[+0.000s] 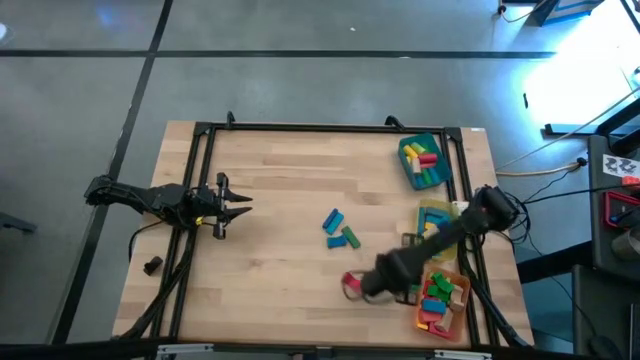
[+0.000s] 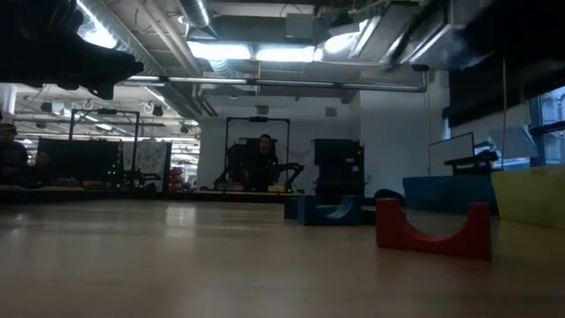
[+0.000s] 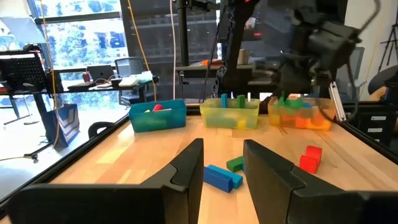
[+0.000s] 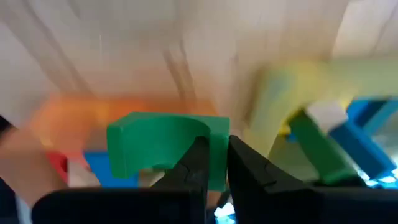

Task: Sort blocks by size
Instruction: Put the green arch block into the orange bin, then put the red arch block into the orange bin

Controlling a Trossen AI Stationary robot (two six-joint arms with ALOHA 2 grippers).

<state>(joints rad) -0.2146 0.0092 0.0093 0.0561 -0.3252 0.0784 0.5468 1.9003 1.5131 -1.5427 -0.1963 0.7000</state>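
Risk starts small on the left, where the left gripper (image 1: 232, 208) waits spread and empty over bare table. Mid-table lie loose blue and green blocks (image 1: 340, 230) and a red arch block (image 1: 351, 284), any of which a low sweep could scatter. Rightward, the right gripper (image 4: 212, 163) pinches a green arch block (image 4: 165, 148) by one thin end above the orange tray (image 1: 455, 318); so narrow a hold could let it swing or drop into the wrong tray.

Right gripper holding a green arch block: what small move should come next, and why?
Probably carry it over a tray and let go. The right gripper is shut on the green arch block, with the orange tray and yellow tray close by. Which tray fits is unclear.
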